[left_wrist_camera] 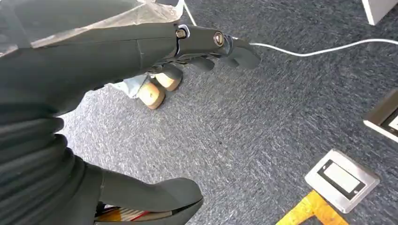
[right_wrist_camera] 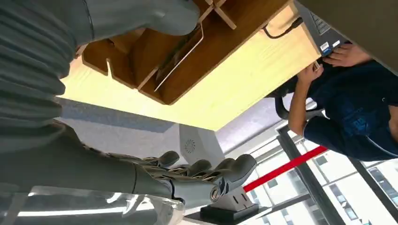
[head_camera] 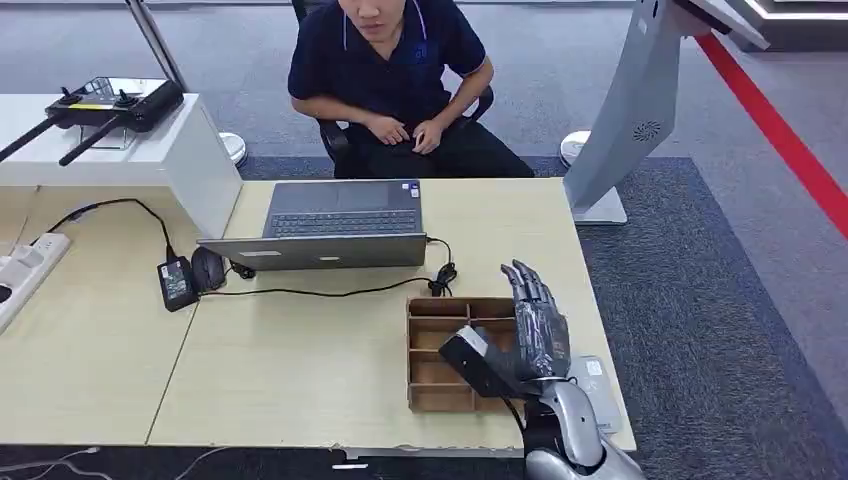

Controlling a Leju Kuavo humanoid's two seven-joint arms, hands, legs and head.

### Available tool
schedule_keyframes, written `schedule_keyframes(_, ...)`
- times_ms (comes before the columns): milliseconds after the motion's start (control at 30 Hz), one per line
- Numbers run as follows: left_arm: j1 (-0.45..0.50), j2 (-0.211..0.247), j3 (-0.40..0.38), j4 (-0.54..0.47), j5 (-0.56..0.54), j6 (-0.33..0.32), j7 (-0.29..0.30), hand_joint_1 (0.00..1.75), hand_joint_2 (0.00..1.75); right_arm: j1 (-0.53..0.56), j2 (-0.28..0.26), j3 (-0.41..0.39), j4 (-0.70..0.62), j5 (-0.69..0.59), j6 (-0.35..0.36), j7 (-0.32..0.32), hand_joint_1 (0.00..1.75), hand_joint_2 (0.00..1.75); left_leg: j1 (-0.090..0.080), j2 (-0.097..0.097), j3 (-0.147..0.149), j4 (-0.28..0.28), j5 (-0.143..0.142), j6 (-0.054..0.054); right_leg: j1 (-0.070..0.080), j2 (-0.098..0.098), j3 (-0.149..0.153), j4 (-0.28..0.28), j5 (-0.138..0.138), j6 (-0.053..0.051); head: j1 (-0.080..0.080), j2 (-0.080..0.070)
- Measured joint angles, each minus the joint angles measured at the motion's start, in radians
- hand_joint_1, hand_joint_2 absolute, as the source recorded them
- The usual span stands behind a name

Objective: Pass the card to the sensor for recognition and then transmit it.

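Above the brown wooden compartment tray [head_camera: 440, 352] on the pale desk [head_camera: 300, 360], the right hand [head_camera: 535, 325] is held flat, fingers extended, nothing grasped.

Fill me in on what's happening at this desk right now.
The robot's right hand hovers open over the brown wooden divided tray near the front edge of the light wooden desk, holding nothing. A thin clear card stands in one tray slot, not yet picked up. The left hand hangs over grey carpet, empty. A person in a dark blue shirt sits behind the open grey laptop across the desk.
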Motion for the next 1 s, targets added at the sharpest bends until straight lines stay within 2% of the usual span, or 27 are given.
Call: schedule_keyframes(1000, -0.001, -0.002, 0.0, 0.0, -0.003, -0.002, 0.0, 0.0, 1.75, -0.005, 0.005, 0.001, 0.046, -0.008, 0.006, 0.0, 0.35, 1.75, 0.0, 0.0, 0.0, 0.0, 0.0, 0.0, 0.0, 0.0, 0.0, 0.0, 0.0, 0.0, 0.0, 0.0)
